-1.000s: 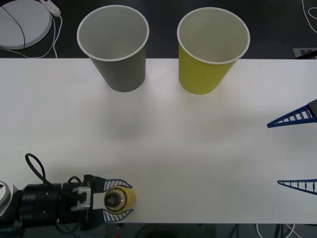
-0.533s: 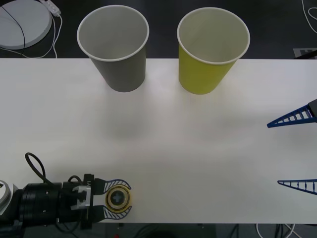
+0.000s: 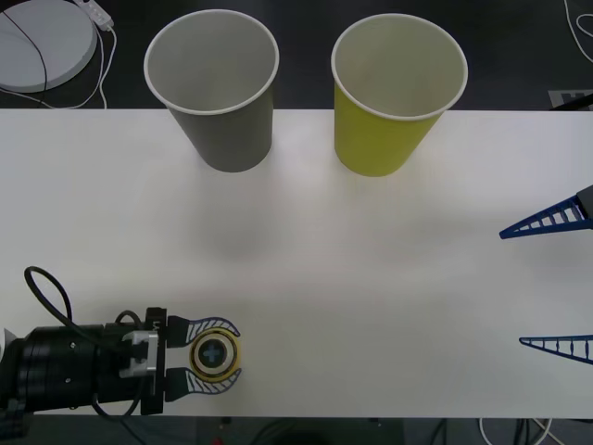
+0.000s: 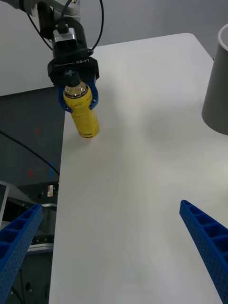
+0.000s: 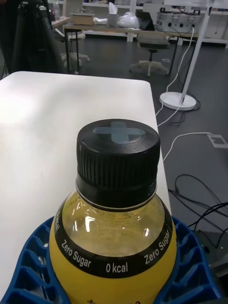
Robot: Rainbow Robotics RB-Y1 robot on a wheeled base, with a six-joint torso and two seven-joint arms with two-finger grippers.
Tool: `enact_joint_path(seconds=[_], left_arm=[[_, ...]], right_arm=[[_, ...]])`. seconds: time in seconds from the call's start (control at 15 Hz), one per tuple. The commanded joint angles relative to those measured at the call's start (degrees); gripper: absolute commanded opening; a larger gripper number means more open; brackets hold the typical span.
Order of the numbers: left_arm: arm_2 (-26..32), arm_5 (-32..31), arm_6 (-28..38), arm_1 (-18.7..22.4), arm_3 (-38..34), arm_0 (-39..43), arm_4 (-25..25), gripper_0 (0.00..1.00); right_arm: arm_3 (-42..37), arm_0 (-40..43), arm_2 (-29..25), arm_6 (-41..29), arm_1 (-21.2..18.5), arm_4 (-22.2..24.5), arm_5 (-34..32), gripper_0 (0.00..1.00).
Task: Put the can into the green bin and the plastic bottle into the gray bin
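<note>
Front view: left gripper [image 3: 211,355] clamped round plastic bottle [image 3: 214,353] below cap, near table [image 3: 371,278] edge, well short of gray bin [image 3: 218,88], keeping bottle upright. Right gripper [image 3: 554,283] spread wide, idle, right of green bin [image 3: 394,93].

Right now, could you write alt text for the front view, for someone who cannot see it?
The left gripper, at the near edge of a white table, is shut on a small yellow plastic bottle with a dark cap. A large gray paper cup and a yellow-green paper cup stand at the far edge; the right gripper waits open.
</note>
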Motion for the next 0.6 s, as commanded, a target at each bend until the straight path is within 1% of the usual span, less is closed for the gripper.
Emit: enact_joint_path(seconds=[0.07, 0.2, 0.47, 0.53, 0.6], left_arm=[[1.2, 0.3, 0.9, 1.0, -1.7, 0.2, 0.6, 0.00], [1.9, 1.3, 1.1, 1.5, -3.0, 1.2, 1.5, 0.00], [5.2, 3.5, 2.9, 1.4, -6.1, 4.1, 1.9, 0.00], [5.9, 4.6, 3.4, 1.4, -6.6, 4.7, 2.3, 0.00], [6.1, 7.7, 3.6, 1.7, -7.8, 5.7, 2.4, 0.00]], right_arm=[[0.0, 0.0, 0.0, 0.0, 0.0, 0.0, 0.0, 1.00], [0.0, 0.0, 0.0, 0.0, 0.0, 0.0, 0.0, 1.00], [0.0, 0.0, 0.0, 0.0, 0.0, 0.0, 0.0, 1.00], [0.0, 0.0, 0.0, 0.0, 0.0, 0.0, 0.0, 1.00], [0.0, 0.0, 0.0, 0.0, 0.0, 0.0, 0.0, 1.00]])
